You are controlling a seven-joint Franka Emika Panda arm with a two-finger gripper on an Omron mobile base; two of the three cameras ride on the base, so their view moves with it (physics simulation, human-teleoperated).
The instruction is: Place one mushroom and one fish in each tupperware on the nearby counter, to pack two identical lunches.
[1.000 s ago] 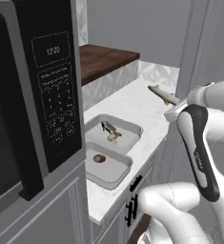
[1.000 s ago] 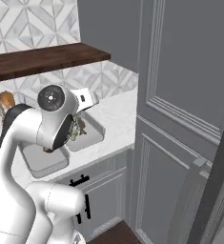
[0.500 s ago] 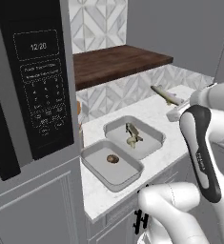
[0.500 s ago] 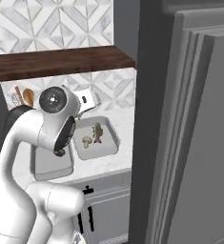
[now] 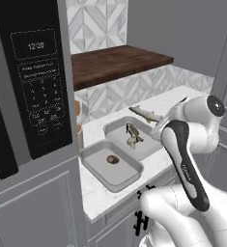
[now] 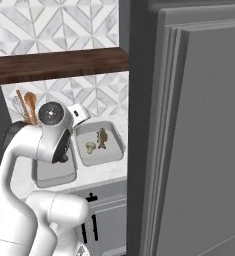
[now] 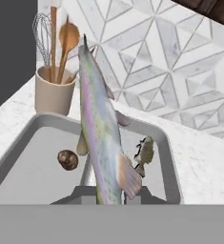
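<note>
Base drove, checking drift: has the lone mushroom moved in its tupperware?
No. The mushroom sits mid-floor of the nearer tupperware as before; the camera shifted.

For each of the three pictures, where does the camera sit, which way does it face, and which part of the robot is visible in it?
Left base view: behind the arm, on its left, facing forward and down at two tupperware tubs on the counter; arm at lower right.
Right base view: behind, on its right, facing the same tubs; arm at lower left.
Hand view: on the hand, looking along the shut gripper and the held fish.
All three share the mushroom tub.
</note>
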